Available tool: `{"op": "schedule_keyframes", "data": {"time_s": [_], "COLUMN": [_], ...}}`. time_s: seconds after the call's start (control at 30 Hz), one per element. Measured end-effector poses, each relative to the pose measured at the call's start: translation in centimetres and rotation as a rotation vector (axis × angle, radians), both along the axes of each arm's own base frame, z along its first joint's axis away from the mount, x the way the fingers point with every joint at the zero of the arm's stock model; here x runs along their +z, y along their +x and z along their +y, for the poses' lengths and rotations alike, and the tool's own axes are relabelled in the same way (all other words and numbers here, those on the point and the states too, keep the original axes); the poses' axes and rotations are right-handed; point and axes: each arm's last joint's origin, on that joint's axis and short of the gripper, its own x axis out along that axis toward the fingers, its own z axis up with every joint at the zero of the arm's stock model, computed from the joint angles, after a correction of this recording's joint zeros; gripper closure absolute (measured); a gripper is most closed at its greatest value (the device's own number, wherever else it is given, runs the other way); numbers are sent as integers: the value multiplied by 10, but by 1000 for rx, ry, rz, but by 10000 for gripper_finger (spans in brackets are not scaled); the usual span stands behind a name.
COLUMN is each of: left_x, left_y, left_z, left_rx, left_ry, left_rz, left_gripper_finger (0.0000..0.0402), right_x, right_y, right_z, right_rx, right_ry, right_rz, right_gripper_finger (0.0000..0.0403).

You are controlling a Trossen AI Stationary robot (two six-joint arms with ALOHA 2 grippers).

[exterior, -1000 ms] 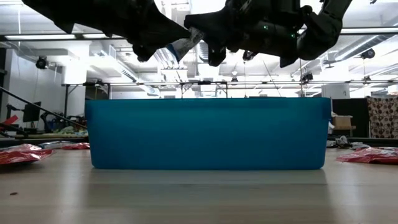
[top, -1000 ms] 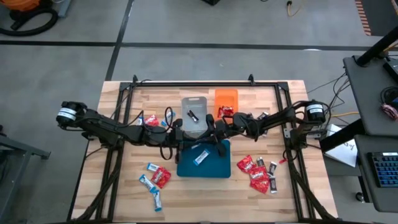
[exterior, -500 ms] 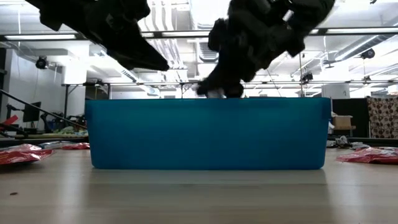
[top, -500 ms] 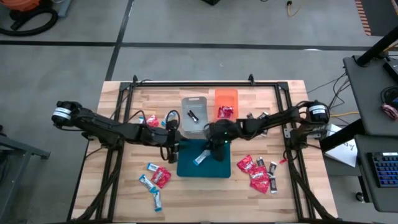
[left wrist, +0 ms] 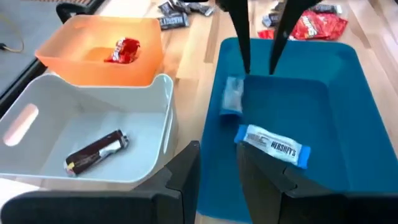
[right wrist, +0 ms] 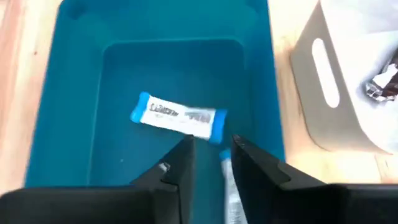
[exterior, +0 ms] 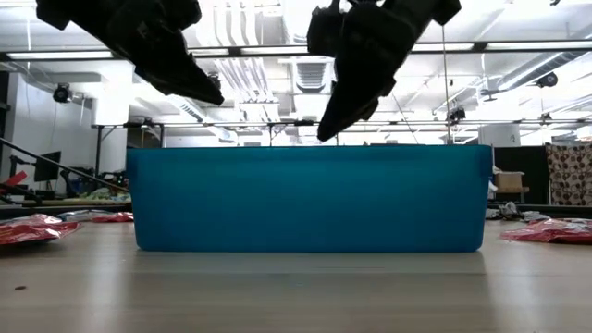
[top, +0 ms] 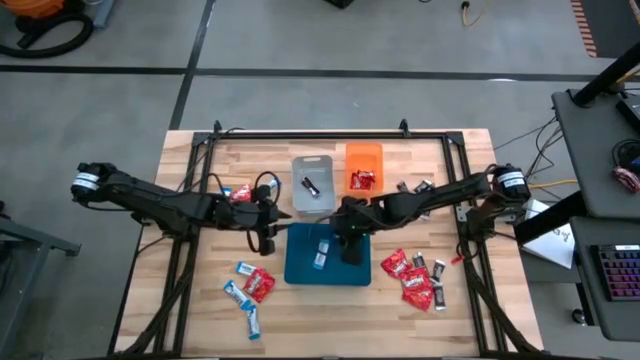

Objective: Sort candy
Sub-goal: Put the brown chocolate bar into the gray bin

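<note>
A: Right gripper (top: 349, 243), where and how?

B: Above the right half of the blue tray (top: 300, 272), fingers parted a little, holding nothing. Directly under them, one blue-and-white bar (left wrist: 232, 98) inside the tray, long axis roughly along the fingers' line

A: And the second bar (left wrist: 272, 145) in there?

B: Flat on the tray floor, just beside the first, lying crosswise to it. Both well inside the walls, so nothing left to do there by the look of it

A: Left gripper (top: 266, 232)?

B: Just off the tray's left wall, over bare wood. Narrow gap between the fingers, empty

A: So where to reach next?

B: Two loose heaps, both toward the front edge of the table. Left cluster (top: 250, 290): blue-and-white bars mixed with red packets, forward of the left gripper and near it, well apart from the right one. Right pile (top: 412, 275): red packets and a few dark mini bars, forward and outward of the right gripper

A: One arm per heap, then?

B: Probably the sensible split: left for the left cluster, right for the right pile. Worth noting the bars on the left lie at different slants, so likely a wrist turn to close across a short side

A: Other trays?

B: Behind the blue one, side by side: grey tray (top: 322, 205) with one dark bar (left wrist: 96, 152), orange tray (top: 364, 150) with one red packet (left wrist: 122, 50)
</note>
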Motion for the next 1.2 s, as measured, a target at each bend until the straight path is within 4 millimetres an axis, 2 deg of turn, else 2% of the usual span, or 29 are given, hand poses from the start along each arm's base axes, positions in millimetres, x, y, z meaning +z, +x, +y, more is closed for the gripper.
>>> {"op": "schedule_keyframes", "data": {"time_s": [0.2,0.37,0.67,0.87,1.0,1.1,1.2], "left_x": [-8,-14,-14,-13,-13,-12,-11], "left_y": [-5,-8,-9,-9,-9,-9,-9], "left_z": [1,1,4,6,8,10,11], "left_rx": [37,78,141,152,195,256,294], "left_ry": [-36,-74,-12,47,82,103,108], "left_rz": [84,143,142,134,125,108,97], "left_gripper_finger": [312,312,312,312,312,312,312], "right_x": [0,10,53,77,76,68,58], "right_y": [-15,-30,-56,-76,-85,-85,-82], "right_z": [-1,-5,-16,-35,-50,-64,-82], "right_rx": [-33,-87,-209,-320,-363,-347,-348], "right_ry": [2,-16,-141,-117,-130,-154,-152], "right_rz": [165,231,103,53,98,135,184], "right_gripper_finger": [266,260,287,330,365,388,393]}}
